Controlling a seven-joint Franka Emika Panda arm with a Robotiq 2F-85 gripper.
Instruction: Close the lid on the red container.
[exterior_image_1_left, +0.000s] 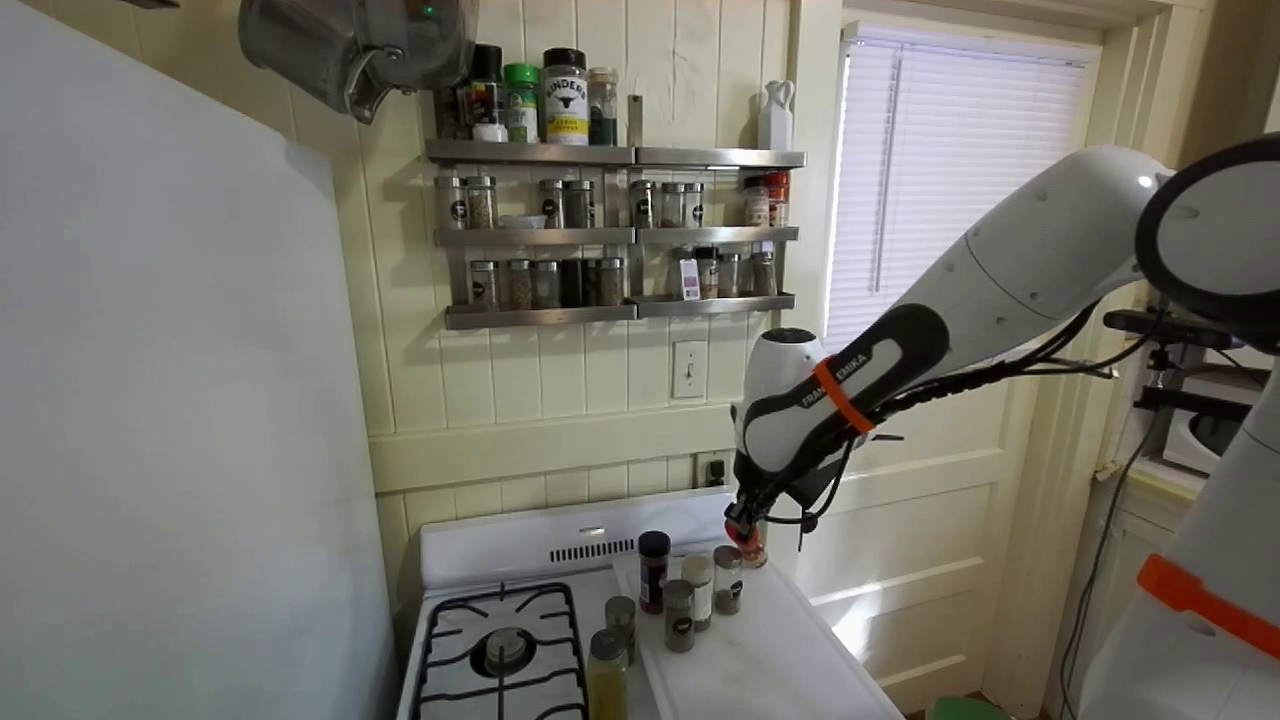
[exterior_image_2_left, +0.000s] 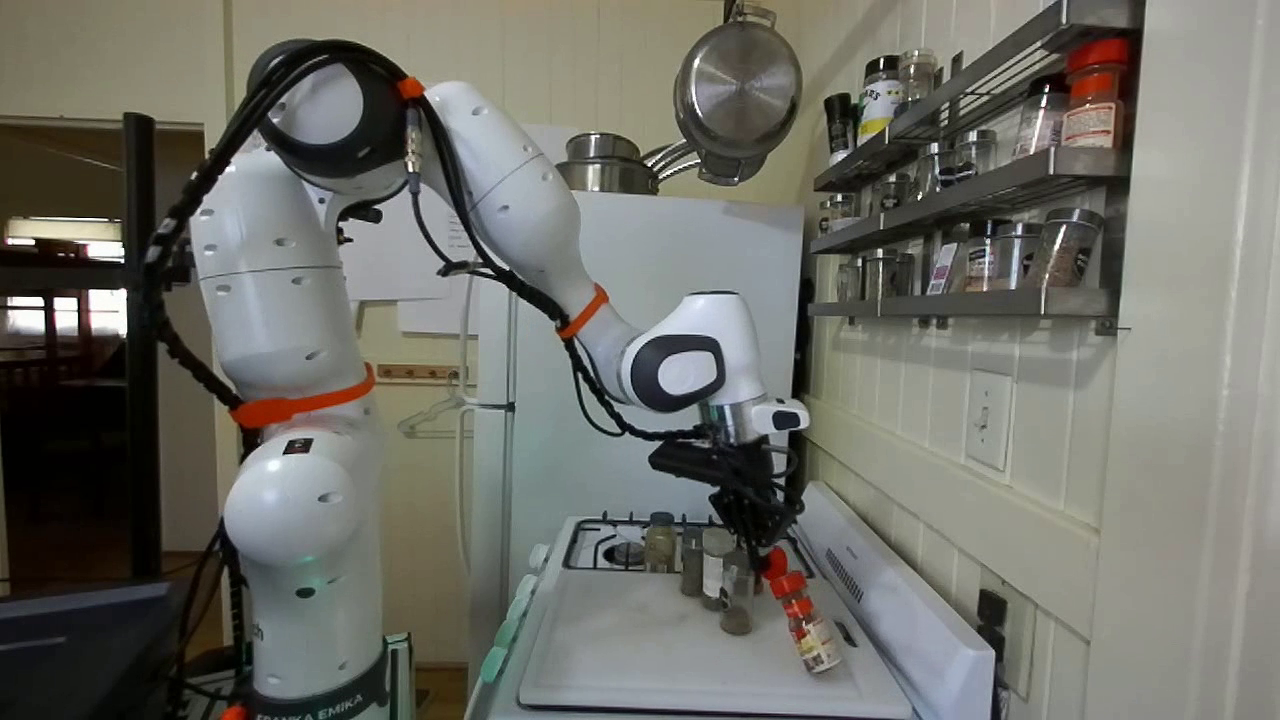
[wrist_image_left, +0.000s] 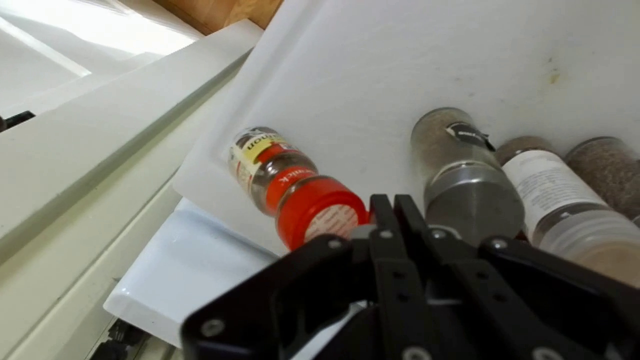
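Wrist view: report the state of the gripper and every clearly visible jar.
Clear waisted jar with red plastic cap: tilted, red flip lid apparently open
Black metal gripper: shut
Clear cylindrical jar with grey metal lid: upright, closed
White-labelled round jar with translucent cap: upright, capped
Brown-filled clear jar at right edge: upright, lid barely in frame

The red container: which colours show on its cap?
The cap is red around a pale printed disc; clearest in the wrist view.
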